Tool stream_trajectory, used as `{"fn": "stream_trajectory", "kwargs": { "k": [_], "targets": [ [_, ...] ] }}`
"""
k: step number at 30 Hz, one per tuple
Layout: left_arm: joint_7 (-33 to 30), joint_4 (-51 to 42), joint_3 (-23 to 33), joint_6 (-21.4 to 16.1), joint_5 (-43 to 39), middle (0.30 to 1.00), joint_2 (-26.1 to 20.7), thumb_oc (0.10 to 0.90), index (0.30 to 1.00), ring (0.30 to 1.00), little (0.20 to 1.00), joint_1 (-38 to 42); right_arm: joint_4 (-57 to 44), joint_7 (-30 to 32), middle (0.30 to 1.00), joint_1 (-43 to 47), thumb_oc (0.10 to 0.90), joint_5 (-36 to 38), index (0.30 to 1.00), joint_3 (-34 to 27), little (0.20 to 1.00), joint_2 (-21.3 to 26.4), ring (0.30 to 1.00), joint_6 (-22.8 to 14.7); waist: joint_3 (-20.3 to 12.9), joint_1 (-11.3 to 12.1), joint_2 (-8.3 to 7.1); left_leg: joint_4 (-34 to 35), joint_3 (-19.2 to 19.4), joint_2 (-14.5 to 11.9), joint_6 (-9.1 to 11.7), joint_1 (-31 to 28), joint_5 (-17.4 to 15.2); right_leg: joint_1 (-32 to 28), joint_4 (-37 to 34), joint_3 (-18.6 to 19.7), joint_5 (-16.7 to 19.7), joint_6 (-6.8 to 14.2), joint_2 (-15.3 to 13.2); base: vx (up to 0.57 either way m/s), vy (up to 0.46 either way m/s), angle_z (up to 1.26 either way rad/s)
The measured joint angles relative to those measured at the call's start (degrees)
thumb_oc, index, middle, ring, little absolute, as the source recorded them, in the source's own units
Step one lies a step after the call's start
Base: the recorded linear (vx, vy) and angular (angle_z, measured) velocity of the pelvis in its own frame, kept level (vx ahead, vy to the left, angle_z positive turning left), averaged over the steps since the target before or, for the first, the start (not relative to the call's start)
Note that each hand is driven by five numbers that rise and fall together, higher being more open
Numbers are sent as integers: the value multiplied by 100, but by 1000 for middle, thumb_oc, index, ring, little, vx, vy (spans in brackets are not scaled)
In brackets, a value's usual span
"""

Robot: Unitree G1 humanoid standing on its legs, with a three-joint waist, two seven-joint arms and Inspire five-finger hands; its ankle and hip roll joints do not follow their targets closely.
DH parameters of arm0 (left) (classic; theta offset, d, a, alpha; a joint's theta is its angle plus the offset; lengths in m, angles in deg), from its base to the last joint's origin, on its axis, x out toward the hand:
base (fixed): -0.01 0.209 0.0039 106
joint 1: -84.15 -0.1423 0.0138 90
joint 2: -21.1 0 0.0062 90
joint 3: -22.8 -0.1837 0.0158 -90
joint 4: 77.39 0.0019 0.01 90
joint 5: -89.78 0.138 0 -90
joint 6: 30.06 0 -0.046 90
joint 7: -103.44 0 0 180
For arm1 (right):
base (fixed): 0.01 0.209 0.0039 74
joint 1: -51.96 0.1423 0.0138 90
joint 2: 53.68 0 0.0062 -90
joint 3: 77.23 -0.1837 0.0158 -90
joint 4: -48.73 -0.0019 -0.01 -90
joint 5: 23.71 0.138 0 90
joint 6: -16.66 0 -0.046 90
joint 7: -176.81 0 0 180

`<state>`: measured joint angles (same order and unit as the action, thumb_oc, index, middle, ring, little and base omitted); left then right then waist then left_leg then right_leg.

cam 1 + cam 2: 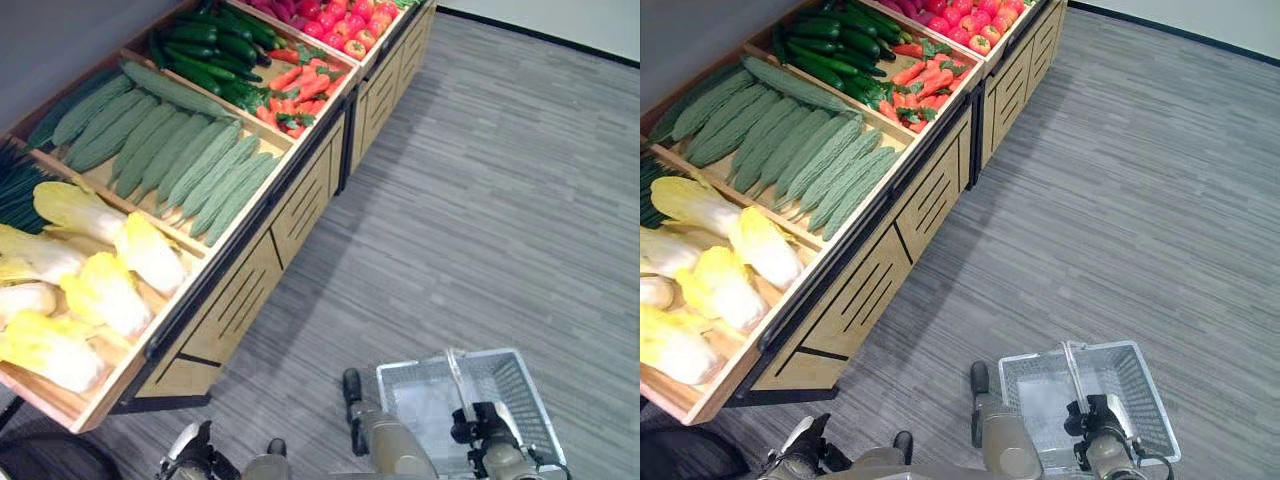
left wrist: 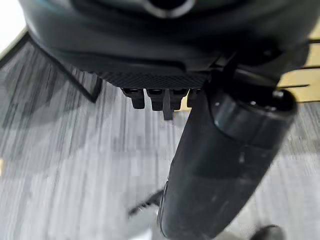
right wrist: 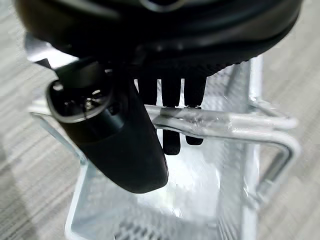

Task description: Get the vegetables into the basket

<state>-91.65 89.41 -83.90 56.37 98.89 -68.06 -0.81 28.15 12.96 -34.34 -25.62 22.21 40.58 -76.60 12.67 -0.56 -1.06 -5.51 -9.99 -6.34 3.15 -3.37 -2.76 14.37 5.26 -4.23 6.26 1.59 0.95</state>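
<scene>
A wooden display stand [image 1: 250, 270] along the left carries the vegetables: pale yellow cabbages [image 1: 100, 290], ridged green gourds [image 1: 180, 160], dark cucumbers [image 1: 210, 45], carrots [image 1: 300, 85] and red tomatoes [image 1: 345, 20]. A silver wire basket [image 1: 525, 375] hangs low at the lower right over the floor, with nothing inside it. My right hand [image 1: 488, 425] holds it from above, fingers [image 3: 170, 95] curled over the metal handle [image 3: 225, 122]. My left hand [image 1: 190, 452] hangs at the bottom left beside the stand, its fingers [image 2: 150, 97] spread open with nothing in them.
Grey striped floor [image 1: 480, 180] stretches to the right of the stand. A bunch of thin dark green stalks [image 1: 20, 185] lies at the stand's far left. A black skirting line [image 1: 540, 35] runs along the back wall.
</scene>
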Motion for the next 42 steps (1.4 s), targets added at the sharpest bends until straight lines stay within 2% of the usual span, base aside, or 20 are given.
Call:
{"fn": "stream_trajectory", "kwargs": {
  "k": [1,2,4,7,11,13,15,16,17,18,19,20,21,24,26,28,29,30,33,42],
  "targets": [
    [-4,-49,-107,-56,-1,1000,8,900,1000,1000,1000,45,94,-10,300,-53,400,0,300,5,300,80,300,8,-11,47,-33,-94,-59,31,60,51,41,-39,-32,-86,-26,-76,7,109,-196,128],
    [-4,-29,-80,-33,-9,1000,56,900,1000,1000,1000,13,94,-21,300,53,400,-9,300,3,300,197,300,1,-22,135,-16,-102,24,4,113,63,123,-42,17,-139,-156,-311,93,160,-298,64],
    [-3,-19,-89,34,-18,1000,47,900,1000,1000,1000,1,-94,-20,300,253,400,-32,300,15,300,335,300,-40,-17,202,-10,-85,-39,-125,243,126,273,-60,-8,-248,-265,-471,225,128,-226,22],
    [-3,-45,-90,34,-17,1000,46,900,1000,1000,1000,32,-103,-19,300,274,400,-48,300,175,300,328,300,-41,-16,205,-2,-55,-69,-151,390,149,386,-178,-123,-386,-275,-486,269,97,-160,21],
    [-4,-57,-87,17,-17,1000,43,900,1000,1000,1000,57,-115,-16,300,249,400,-47,300,241,300,270,300,-155,-11,190,36,-64,-113,-179,435,200,409,-268,-194,-550,-291,-520,284,38,-83,25],
    [-5,-62,-74,27,-17,1000,50,900,1000,1000,1000,138,-134,-9,300,247,400,-47,300,240,300,289,300,-195,-9,123,45,-318,-33,-155,530,422,464,-311,-262,-793,-270,-566,190,2,-29,58],
    [-5,-125,-105,29,-17,1000,48,900,1000,1000,1000,164,-125,-4,300,268,400,-47,300,233,300,322,300,-170,13,160,67,-368,291,-137,525,514,458,-350,-270,-906,-313,-634,125,-55,24,109],
    [-53,13,-471,227,154,1000,139,900,1000,1000,1000,645,-95,127,300,168,400,-17,300,195,300,410,300,-177,101,-146,117,-379,1688,-310,667,1119,394,-429,-238,-1777,-238,-790,-368,-22,80,212],
    [-112,55,-713,365,225,1000,110,900,1000,1000,1000,820,-40,132,300,41,400,-13,300,127,300,455,300,-104,115,-272,142,-113,2439,-395,743,1313,487,-458,-233,-2071,-401,-678,-507,87,130,252],
    [-123,-67,-739,313,189,1000,-5,900,1000,1000,1000,771,20,127,300,-48,400,0,300,39,300,475,300,-13,144,-239,224,132,2582,-427,623,1422,564,-472,-179,-2033,-427,-641,-513,82,97,101],
    [-129,-292,-710,195,85,1000,-136,900,1000,1000,1000,573,149,126,300,31,400,2,300,-14,300,474,300,34,167,-39,297,297,2593,-569,589,1492,604,-464,-125,-1956,-486,-552,-441,98,96,15],
    [-128,-280,-642,180,87,1000,-174,900,1000,1000,1000,459,159,136,300,38,400,1,300,-29,300,490,300,10,173,-11,448,351,2631,-715,640,1552,730,-535,-131,-1977,-532,-467,-358,117,165,-34],
    [-101,-218,-531,254,62,1000,-168,900,1000,1000,1000,368,87,130,300,40,400,-2,300,-27,300,479,300,-17,179,-15,528,387,2618,-759,574,1554,850,-572,-89,-1940,-553,-480,-327,153,237,-39],
    [-62,-205,-420,248,49,1000,-41,900,1000,1000,1000,64,77,136,300,61,400,0,300,-44,300,455,300,-83,176,-52,532,395,2467,-604,430,1320,816,-639,-9,-1719,-590,-402,-401,117,174,-47],
    [-56,-172,-373,185,50,1000,109,900,1000,1000,1000,-23,109,126,300,-141,400,2,300,-56,300,426,300,28,133,-88,601,537,2463,-468,108,972,904,-693,246,-1632,-717,-165,-397,98,163,-19],
    [-58,-196,-367,134,54,1000,58,900,1000,1000,1000,55,83,119,300,-246,400,0,300,-42,300,300,300,-26,74,-32,375,699,2498,-248,32,938,876,-518,514,-1399,-835,-17,-594,54,147,2],
    [-57,-212,-367,124,54,1000,26,900,1000,1000,1000,138,85,121,300,-267,400,4,300,-43,300,182,300,5,1,-43,162,810,2512,-39,-151,919,920,-403,656,-1289,-809,55,-786,55,159,21],
    [-58,-213,-367,130,54,1000,17,900,1000,1000,1000,207,84,120,300,-273,400,3,300,-39,300,113,300,9,-57,-39,75,871,2486,107,-255,879,900,-403,687,-1202,-766,149,-913,52,142,30],
    [-74,-275,-337,128,52,1000,-59,900,1000,1000,1000,260,90,115,300,-173,400,3,300,-9,300,46,300,17,-83,58,71,905,2464,276,-319,834,896,-482,550,-999,-712,291,-1017,44,83,16],
    [-101,-287,-289,140,49,1000,-147,900,1000,1000,1000,211,179,101,300,40,400,-17,300,-5,300,-11,300,-22,-134,143,52,947,2458,258,-325,670,832,-838,144,-1037,-650,368,-923,29,54,1]
  ]
}}
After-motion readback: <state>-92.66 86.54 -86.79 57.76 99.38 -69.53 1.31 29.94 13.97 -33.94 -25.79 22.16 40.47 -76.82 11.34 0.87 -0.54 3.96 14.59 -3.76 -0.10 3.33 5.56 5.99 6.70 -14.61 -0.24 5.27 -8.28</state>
